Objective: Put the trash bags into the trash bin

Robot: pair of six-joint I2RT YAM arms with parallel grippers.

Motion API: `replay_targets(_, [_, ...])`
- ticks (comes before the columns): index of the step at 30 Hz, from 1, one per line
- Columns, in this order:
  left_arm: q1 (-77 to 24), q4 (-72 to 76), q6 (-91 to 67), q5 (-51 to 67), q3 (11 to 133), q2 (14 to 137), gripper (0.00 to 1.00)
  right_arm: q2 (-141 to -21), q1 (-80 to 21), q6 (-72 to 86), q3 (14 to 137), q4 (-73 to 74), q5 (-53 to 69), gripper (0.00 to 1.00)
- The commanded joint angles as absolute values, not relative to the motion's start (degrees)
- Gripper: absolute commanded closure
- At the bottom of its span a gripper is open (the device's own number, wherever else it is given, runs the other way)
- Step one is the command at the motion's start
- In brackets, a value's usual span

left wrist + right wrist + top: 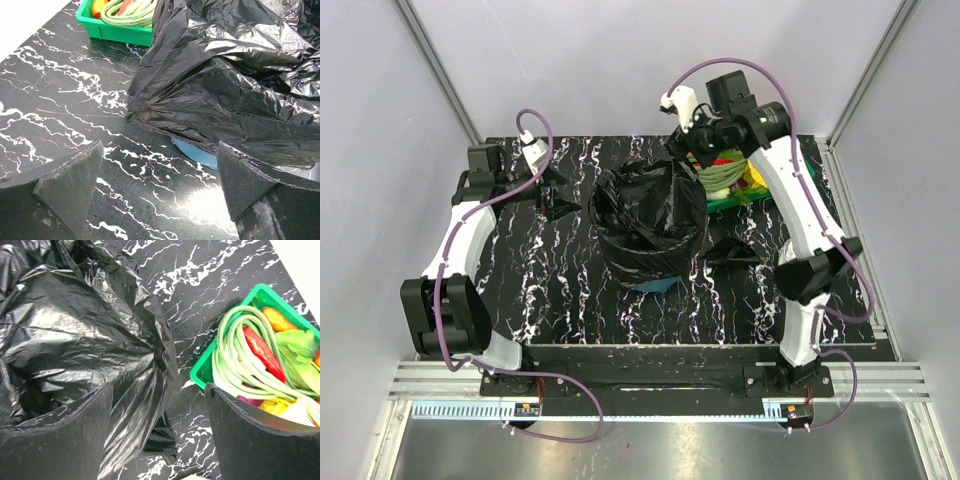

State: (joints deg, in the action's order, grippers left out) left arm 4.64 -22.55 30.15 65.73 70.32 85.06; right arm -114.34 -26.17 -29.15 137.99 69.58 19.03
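Currently, the black trash bag (650, 215) lies draped over the teal trash bin (655, 284) at mid-desk, already tucked in. My right gripper (157, 387) stands parted beside it, holding nothing; my left gripper (159, 145) is fully spread and empty. By now, I judge, the film is inside. Count: one bin, one bag certain, one green tray (725, 203).

Bright overhead light, glare on trash bags (225, 90)

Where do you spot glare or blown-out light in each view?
Left wrist view: white glare patch on the marble-patterned table, sheen on the trash bag. Right wrist view: bright sheen on its folds, top-right corner washed white. Top external view: even light, bag mostly dark.
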Motion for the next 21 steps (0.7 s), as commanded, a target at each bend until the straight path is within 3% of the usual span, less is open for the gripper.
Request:
replay_targets(1, [4.7,-18.4,27.9,66.8,72.1,82.7,0.01,-104.2,-25.6,-24.3,134.4,64.6,15.6,0.19])
replay_targets(6, [4.5,-8.3,8.4,65.7,74.1,81.2,0.01,-97.6,-22.1,-19.2,126.9,61.5,18.1,0.17])
replay_targets(11, [3.9,-0.3,-7.9,66.4,75.1,81.0,0.01,-90.4,-16.3,-18.7,111.6,55.7,26.4,0.17])
replay_targets(21, [-2.8,-2.7,-11.8,57.8,74.0,81.3,0.01,-85.4,-10.5,-27.8,90.9,49.8,42.1,0.19])
